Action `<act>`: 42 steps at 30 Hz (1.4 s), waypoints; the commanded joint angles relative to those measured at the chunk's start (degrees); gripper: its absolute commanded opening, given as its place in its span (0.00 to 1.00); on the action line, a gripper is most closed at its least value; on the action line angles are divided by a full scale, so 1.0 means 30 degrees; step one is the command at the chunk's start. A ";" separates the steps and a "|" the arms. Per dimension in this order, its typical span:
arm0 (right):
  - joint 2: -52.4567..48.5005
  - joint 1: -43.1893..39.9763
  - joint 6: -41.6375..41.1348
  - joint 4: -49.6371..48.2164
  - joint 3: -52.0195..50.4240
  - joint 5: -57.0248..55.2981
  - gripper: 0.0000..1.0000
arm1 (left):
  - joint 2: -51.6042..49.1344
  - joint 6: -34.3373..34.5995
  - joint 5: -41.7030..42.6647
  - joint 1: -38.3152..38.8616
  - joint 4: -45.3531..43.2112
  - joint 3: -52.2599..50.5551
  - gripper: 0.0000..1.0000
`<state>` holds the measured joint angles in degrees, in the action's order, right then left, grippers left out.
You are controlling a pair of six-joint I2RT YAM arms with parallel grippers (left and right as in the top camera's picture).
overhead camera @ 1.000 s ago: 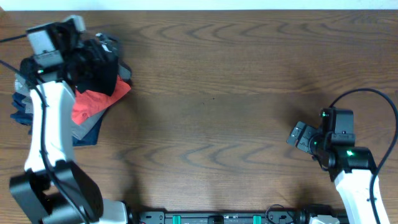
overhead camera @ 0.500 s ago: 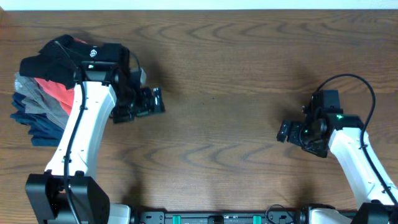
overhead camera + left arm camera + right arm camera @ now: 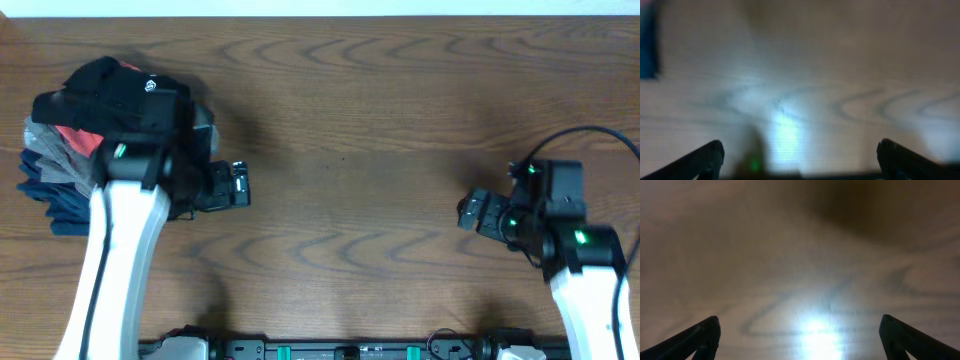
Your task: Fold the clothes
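Left gripper (image 3: 236,186) has been pulled off the pile (image 3: 45,160); it and right gripper (image 3: 470,212) are spread wide, empty, black garment (image 3: 120,95) dumped on top.

left arm (image 3: 115,250): white link comes in from 7 o'clock in the overhead view and runs up toward 10 o'clock; the dark wrist turns off toward 3 o'clock
left gripper (image 3: 242,185): sits at about 9 o'clock of the overhead view, pointing to 3 o'clock; jaws wide apart, nothing between them
left fingertips (image 3: 705,157): wrist view is blurred; the two dark tips sit at 7 and 5 o'clock with a clear gap
right arm (image 3: 590,290): comes in from 5 o'clock; white link angles up to a dark wrist with green LEDs
right gripper (image 3: 468,212): at about 4 o'clock, pointing to 9 o'clock; jaws spread, empty
right fingertips (image 3: 702,335): tips at 7 and 5 o'clock in the wrist view, nothing between
arms: well apart, grippers facing each other
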<state>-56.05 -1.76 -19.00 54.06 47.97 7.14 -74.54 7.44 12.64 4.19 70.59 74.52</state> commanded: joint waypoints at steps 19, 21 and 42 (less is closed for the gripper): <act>0.9828 -0.0284 -0.0437 -0.0423 -0.2637 -0.2805 0.99 | 1.5890 -0.0109 -0.2025 0.0131 -0.4692 -0.7650 0.98; 0.9828 -0.0284 -0.0437 -0.0415 -0.2637 -0.2805 0.99 | 1.5890 -0.0109 -0.2025 0.0131 -0.4619 -0.7650 0.98; 1.0054 -0.0284 -0.0423 -0.0189 -0.2652 -0.2951 0.99 | 1.5883 -0.0109 -0.2025 0.0131 -0.4626 -0.7650 0.98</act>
<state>-26.70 -1.76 -19.92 52.95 40.51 -0.91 -27.20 7.44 7.27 4.36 56.60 51.81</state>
